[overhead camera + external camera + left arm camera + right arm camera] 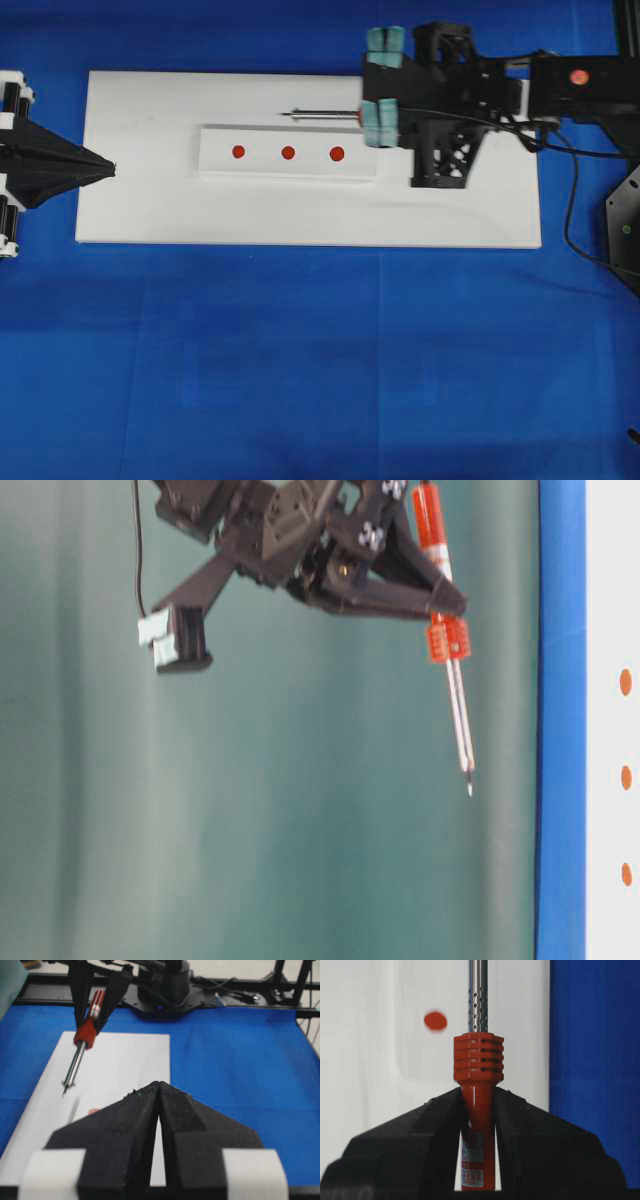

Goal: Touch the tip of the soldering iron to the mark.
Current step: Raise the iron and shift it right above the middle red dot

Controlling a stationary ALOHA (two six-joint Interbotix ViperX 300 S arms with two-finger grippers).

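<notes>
A: Status?

B: Iron (325,114) gripped by its red handle in the right gripper (479,1110), up in the air over the board's (140,200) far edge, tip (469,788) not touching anything. Grasp done; lowering to a mark left, imo.

A: Counts?

B: 1 iron, 3 red marks (288,153) on 1 raised strip (215,140), 1 board, 2 grippers. Left gripper (158,1091) closed, empty, at the board's left edge.

The right gripper (479,1110) reaches in from the right of the overhead view, its jaws clamped on the handle of the soldering iron (478,1067). The left gripper (159,1091) rests at the left edge, jaws pressed together, pointing inward.
</notes>
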